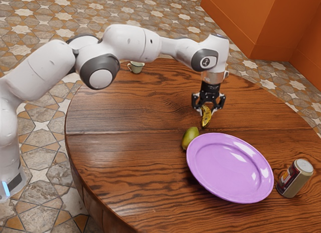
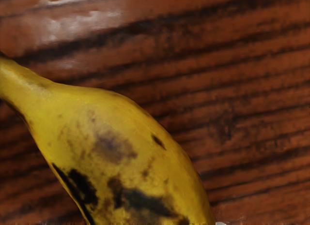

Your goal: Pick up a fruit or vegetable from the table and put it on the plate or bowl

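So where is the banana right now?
Exterior view, right of centre: the banana hangs in the pincer over the table, just beyond the purple plate and the pear.

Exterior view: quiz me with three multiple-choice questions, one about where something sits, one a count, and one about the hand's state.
1. Where is the small green pear?
A. on the round wooden table, next to the round purple plate
B. on that plate
C. on the floor

2. How many pieces of fruit are there?
A. one
B. two
C. four

3. What is the black two-finger hand doing?
A. hanging open over the pear
B. resting open on the plate
C. shut on the spotted yellow banana

Answers:
1 A, the pear lies on the wood by the plate's rim.
2 B, just the pear and the banana.
3 C, the banana hangs upright between the hand's fingers.
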